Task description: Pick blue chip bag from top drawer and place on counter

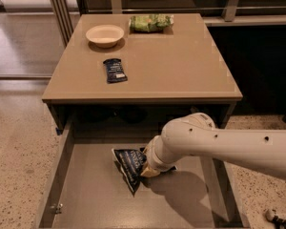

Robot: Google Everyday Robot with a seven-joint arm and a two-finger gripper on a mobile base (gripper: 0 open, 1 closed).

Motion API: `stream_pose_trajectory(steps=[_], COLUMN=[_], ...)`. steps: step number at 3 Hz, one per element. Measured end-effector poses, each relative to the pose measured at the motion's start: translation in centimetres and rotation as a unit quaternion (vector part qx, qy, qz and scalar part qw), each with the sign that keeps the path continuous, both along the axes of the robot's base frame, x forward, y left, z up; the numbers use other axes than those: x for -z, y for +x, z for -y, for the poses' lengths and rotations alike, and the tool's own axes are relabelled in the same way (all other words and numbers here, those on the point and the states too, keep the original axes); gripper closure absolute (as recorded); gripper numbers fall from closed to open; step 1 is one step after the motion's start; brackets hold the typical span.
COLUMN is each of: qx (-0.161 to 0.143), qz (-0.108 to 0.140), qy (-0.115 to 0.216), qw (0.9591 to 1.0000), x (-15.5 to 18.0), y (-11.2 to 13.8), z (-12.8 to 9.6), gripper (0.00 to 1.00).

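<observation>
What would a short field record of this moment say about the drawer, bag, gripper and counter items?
drawer: wide grey top drawer, open below the counter
target: crumpled navy-blue foil chip bag, lying on the drawer bottom
gripper: gripper down inside the drawer, at the bag's right edge
counter: square tan counter; bag not on it
on counter: round cream bowl, green bag, small flat dark-blue packet

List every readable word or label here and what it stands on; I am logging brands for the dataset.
blue chip bag, in the top drawer at the gripper: white lettering, too blurred to read.
dark-blue packet on the counter: pale print, too blurred to read.
green bag: nothing readable.
</observation>
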State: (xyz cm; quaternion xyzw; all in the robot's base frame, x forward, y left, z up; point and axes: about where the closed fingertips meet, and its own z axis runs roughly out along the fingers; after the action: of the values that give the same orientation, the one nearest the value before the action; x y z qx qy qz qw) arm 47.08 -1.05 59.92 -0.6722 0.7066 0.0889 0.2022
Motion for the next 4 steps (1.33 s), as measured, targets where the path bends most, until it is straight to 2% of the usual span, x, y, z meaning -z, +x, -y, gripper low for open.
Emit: stream_pose_trajectory(steps=[1,2,4], qx=[0.0,-0.005,-0.025], qz=[0.0,0.011,0.053], qy=[0.0,0.002,0.029], qw=[1.0,0.9999,0.9978], x=[-0.3,-2.6,-9.4], y=[0.0,0.0,0.1], z=[0.0,-0.1,-0.9], gripper=[1.0,1.0,1.0])
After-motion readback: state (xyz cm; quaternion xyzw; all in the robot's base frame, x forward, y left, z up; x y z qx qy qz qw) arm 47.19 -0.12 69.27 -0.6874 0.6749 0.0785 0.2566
